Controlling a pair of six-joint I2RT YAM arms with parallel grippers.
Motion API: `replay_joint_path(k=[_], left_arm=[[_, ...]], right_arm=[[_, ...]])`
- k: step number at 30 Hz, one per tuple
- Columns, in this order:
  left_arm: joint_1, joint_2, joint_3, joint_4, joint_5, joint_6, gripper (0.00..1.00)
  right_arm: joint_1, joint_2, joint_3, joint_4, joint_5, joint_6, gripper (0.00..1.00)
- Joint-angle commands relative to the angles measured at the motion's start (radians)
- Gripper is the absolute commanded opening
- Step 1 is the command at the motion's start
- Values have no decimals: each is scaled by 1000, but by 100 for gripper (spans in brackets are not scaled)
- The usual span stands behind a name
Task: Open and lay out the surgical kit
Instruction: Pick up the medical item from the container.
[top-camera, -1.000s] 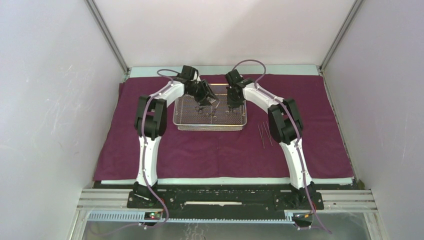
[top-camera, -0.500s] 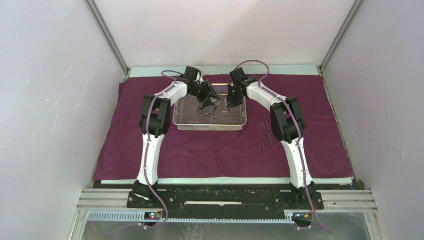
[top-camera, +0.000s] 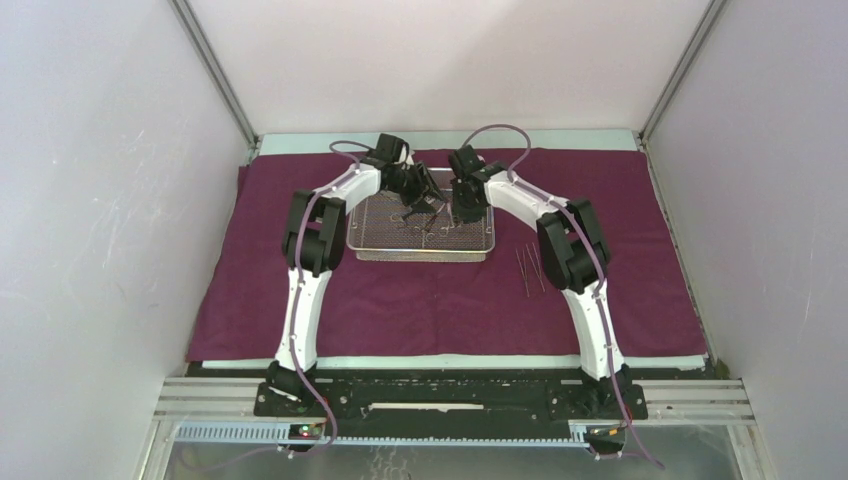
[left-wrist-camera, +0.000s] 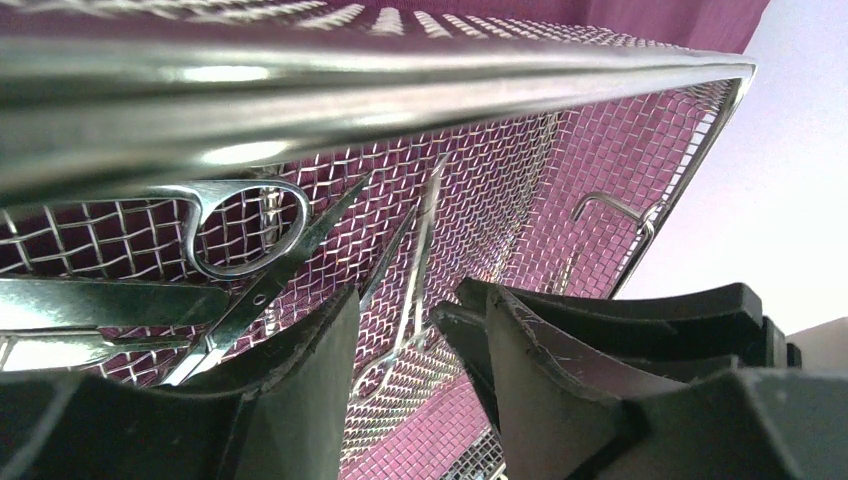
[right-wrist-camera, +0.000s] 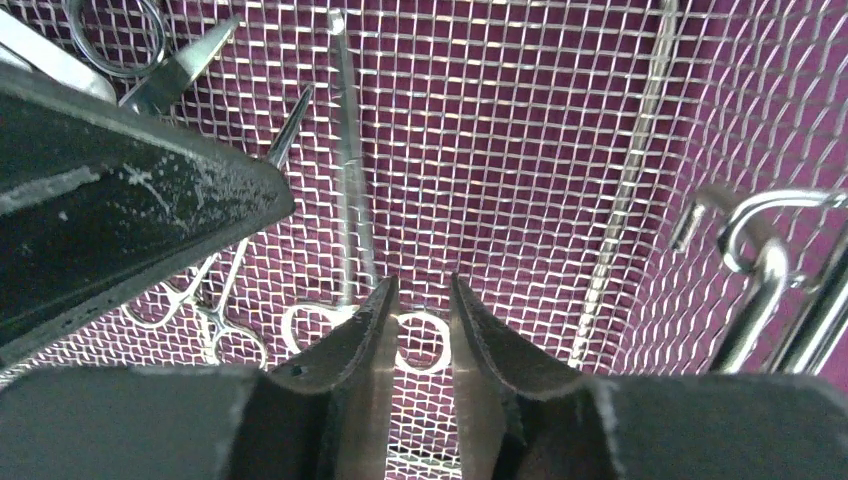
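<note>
Forceps (right-wrist-camera: 352, 180) lie in the mesh tray (right-wrist-camera: 520, 120) just beneath the right tool (right-wrist-camera: 420, 287), which is slightly parted over their rings, while the left tool (left-wrist-camera: 408, 295) hangs spread nearby.

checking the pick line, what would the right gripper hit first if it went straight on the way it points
Probably a finger ring of the long steel instrument, lying just ahead between the parted fingertips of the right gripper; right under it, the mesh tray floor. Depth is unclear.
</note>
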Motion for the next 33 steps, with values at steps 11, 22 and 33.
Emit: replay_joint_path(k=[11,22,33], left_arm=[[7,-50,39,17,-2,19,56],[31,-137,-9,12,-44,30,58],[39,-168,-53,15,-53,38,58]], right_arm=[[75,-91,13,-47,116,-14,43],[108,-52,28,-42,61,34,50],[124,55,94,-106,127,32,50]])
